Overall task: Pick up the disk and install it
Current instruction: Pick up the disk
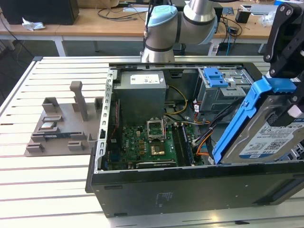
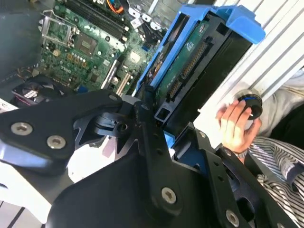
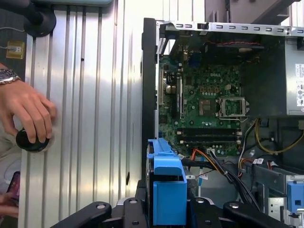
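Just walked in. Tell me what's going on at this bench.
The robot arm has its tool shut on the disk. It grips the disk by its blue carrier and holds it tilted over one side of the open computer case, at the exterior view's right. The disk is not yet installed in the case. Off to the side, a person's hand rests on a black knob on the slatted table.

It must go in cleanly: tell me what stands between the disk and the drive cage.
The pincer holds the disk over the case's edge. Loose black and orange cables lie between it and the metal drive cage; nothing else visible does.
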Motion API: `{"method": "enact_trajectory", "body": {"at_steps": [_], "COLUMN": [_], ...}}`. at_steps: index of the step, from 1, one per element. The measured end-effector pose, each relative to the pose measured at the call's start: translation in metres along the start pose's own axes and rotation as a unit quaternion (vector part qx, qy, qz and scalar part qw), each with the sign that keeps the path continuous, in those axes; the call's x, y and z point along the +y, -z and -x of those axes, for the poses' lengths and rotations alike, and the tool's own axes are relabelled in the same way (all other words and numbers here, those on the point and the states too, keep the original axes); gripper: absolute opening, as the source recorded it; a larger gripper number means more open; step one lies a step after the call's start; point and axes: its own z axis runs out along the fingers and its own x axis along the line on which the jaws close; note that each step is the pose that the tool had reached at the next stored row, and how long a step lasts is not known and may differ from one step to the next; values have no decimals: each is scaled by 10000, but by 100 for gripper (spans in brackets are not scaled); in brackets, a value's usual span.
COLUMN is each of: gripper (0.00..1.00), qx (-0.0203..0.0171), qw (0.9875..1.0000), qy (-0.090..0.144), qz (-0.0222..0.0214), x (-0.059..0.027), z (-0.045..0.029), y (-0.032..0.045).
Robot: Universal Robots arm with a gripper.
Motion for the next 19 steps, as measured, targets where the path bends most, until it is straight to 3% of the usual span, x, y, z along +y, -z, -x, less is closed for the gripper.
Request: {"method": "enact_trajectory", "body": {"at_steps": [3, 8, 14, 19], "gripper": [37, 37, 37, 37], "qx": [3, 3, 5, 9], "qw": [10000, 10000, 10000, 10000], "qy": [-1, -3, -2, -3], "qz": [20, 42, 44, 44], "x": [-180, -346, -435, -513], "z": [193, 359, 439, 630], "y": [-43, -92, -95, -118]}}
